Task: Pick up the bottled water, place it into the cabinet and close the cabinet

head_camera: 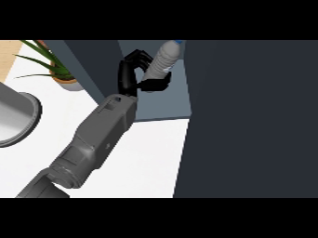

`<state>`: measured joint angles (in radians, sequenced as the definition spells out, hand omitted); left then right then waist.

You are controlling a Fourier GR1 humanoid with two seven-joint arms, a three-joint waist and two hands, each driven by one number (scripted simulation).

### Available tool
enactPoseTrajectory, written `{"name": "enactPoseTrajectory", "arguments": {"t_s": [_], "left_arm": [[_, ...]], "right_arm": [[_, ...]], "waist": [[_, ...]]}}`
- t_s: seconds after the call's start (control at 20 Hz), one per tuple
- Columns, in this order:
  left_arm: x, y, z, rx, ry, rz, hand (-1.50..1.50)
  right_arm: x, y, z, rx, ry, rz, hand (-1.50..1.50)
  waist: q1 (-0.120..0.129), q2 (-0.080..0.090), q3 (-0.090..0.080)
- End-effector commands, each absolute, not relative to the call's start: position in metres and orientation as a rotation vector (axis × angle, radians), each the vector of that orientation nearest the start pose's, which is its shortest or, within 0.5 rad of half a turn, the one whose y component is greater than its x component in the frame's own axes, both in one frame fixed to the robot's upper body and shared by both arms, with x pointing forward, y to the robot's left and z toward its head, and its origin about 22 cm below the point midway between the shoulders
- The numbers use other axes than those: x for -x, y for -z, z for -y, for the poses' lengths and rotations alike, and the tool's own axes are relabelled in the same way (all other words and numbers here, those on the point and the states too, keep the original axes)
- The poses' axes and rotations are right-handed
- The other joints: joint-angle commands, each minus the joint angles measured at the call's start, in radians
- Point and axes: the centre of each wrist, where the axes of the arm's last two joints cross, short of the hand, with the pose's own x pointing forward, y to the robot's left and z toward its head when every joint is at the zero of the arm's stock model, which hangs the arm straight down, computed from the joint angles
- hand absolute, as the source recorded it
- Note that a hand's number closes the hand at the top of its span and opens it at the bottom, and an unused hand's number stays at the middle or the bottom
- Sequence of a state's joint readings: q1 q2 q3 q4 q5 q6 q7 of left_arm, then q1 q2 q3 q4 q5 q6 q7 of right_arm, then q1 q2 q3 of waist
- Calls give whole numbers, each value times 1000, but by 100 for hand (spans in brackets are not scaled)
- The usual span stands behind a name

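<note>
Black fingers of the left hand were curled round the bottled water, thumb on the near side, pinching it at its lower half. The bottle was tilted, its blue cap toward one o'clock, held inside the open cabinet above the pale blue-grey shelf. A dark cabinet door filled the three o'clock side (it hid everything behind it). The grey forearm ran up from seven o'clock across the white tabletop. At ten o'clock stood a potted plant, and at nine o'clock a grey metal cylinder. The right hand did not show.
</note>
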<state>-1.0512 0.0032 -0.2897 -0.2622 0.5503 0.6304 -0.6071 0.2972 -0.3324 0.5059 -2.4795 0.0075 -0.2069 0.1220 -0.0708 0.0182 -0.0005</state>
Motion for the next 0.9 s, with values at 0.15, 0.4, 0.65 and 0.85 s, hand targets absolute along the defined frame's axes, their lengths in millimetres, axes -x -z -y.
{"name": "enactPoseTrajectory", "arguments": {"t_s": [0.15, 0.4, 0.65, 0.85], "left_arm": [[-424, -24, -94, -382, 36, 1780, -150], [-426, -27, -95, -340, -4, 1782, -150], [-428, -29, -95, -296, -20, 1771, -150], [-428, -27, -98, -275, 25, 1815, -150]], "right_arm": [[-100, -163, 200, -269, -245, 1967, -150], [-106, -158, 190, -280, -256, 2003, -150], [-106, -162, 198, -281, -248, 1984, -150], [-108, -157, 191, -280, -237, 1978, -150]], "waist": [[-11, 5, 0], [-13, 7, -1], [-12, 9, 0], [0, 8, -1]]}}
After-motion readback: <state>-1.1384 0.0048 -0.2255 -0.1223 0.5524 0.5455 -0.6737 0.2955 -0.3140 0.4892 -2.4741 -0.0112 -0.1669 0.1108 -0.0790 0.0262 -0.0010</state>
